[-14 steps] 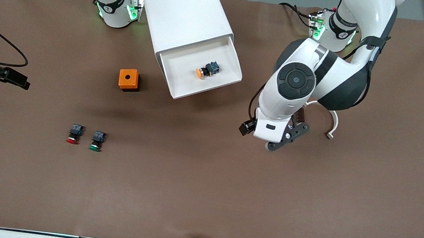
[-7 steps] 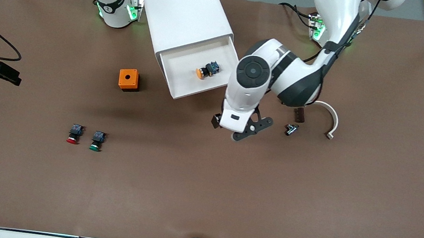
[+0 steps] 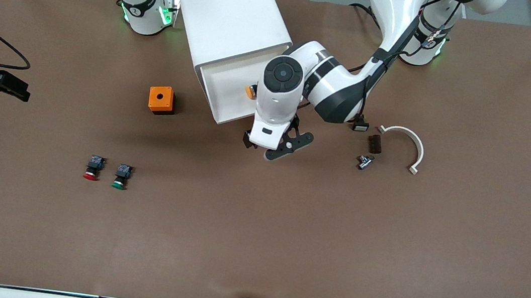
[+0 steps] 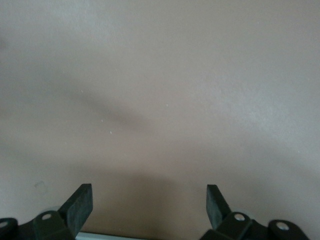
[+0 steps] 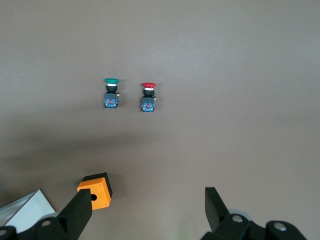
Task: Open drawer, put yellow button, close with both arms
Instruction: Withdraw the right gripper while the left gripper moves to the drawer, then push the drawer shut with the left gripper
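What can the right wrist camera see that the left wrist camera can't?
Only the right wrist view shows things on the table: the green button, the red button, the orange cube and a white corner of the drawer.

Only the left wrist view shows the left gripper, open and empty, over bare brown table, with a thin white edge between its fingers.

Both show brown table and a pair of open black fingers. The right gripper is open and empty too.
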Motion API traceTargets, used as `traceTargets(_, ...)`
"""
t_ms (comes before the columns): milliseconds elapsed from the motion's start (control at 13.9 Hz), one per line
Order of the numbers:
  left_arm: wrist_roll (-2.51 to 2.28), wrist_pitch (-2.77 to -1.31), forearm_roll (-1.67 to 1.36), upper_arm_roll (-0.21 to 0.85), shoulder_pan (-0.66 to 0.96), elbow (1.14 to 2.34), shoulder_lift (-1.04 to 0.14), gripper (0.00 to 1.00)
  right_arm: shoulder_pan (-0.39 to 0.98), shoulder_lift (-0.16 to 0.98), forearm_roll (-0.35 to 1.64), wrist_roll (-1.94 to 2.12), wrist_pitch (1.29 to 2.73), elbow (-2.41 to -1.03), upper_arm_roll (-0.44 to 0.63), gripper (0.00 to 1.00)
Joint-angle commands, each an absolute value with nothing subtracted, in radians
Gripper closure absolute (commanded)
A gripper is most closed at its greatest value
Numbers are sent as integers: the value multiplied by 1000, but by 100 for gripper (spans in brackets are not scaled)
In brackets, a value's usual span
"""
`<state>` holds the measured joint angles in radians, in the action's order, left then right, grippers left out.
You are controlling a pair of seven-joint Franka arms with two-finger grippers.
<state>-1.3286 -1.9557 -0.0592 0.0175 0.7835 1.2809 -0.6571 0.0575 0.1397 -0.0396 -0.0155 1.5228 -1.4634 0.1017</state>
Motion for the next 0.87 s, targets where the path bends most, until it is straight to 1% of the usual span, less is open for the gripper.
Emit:
traceTargets(0,-1353,-1956,-49,15,804,1272,-650,0,57,74,-31,-2,1514,-1502,104,0)
traceTargets(361,-1344,-1954,-51,21,841,1270,-650,0,43,9,-43,104,1529,-1549,113,0)
traceTargets(649,-1345,-1953,-51,46,851,1272,-647,0,20,-3,-49,121,1534,-1555,109,0)
traceTargets(794,-1347,-1947,-61,73,851,1272,-647,0,25,-3,-63,121,1575,-1583,106,0)
